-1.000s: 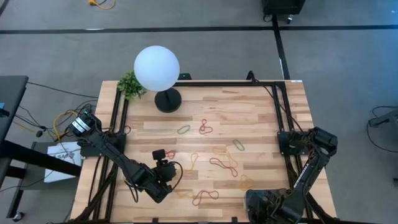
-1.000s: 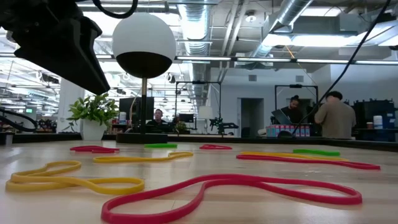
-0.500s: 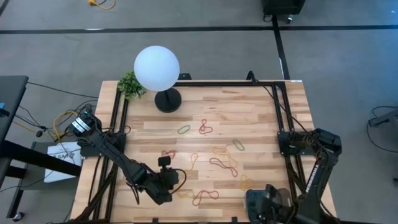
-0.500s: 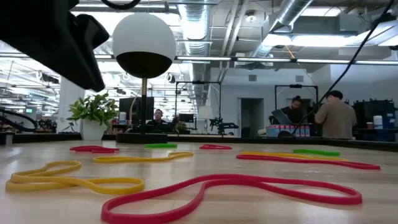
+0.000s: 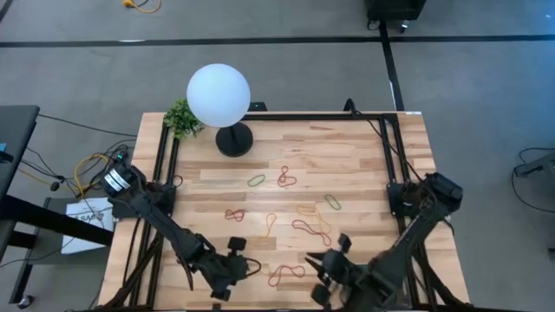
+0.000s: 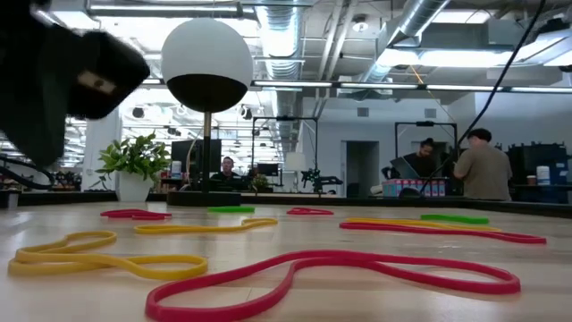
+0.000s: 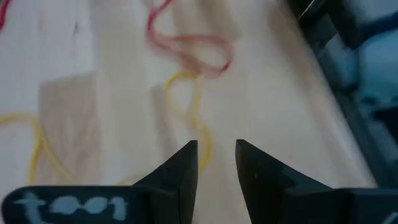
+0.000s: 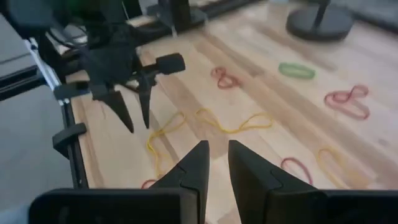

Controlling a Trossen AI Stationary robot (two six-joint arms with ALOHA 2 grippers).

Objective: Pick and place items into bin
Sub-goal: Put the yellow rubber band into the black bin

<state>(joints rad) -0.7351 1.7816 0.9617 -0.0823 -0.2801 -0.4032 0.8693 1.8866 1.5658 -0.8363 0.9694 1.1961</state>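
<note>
High view: left claw point(image 5: 232, 270) and right claw point(image 5: 325, 264) both sit near the worktop's point(image 5: 364, 165) front edge, fingers slightly parted, holding nothing. Rubber-band loops point(image 5: 299, 227) lie scattered mid-worktop; far half mostly open.

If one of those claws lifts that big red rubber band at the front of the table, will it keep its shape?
Probably not. The red rubber band is a thin loop lying flat in loose curves, so it would likely droop and stretch. It looks very light, and being so flat on the table may make it hard to pinch.

Two dark jointed arms; left gripper point(image 7: 216, 163) with black wedge-shaped fingers; right gripper point(image 8: 214, 163) likewise black; pale blurred marking on left wrist housing.
</note>
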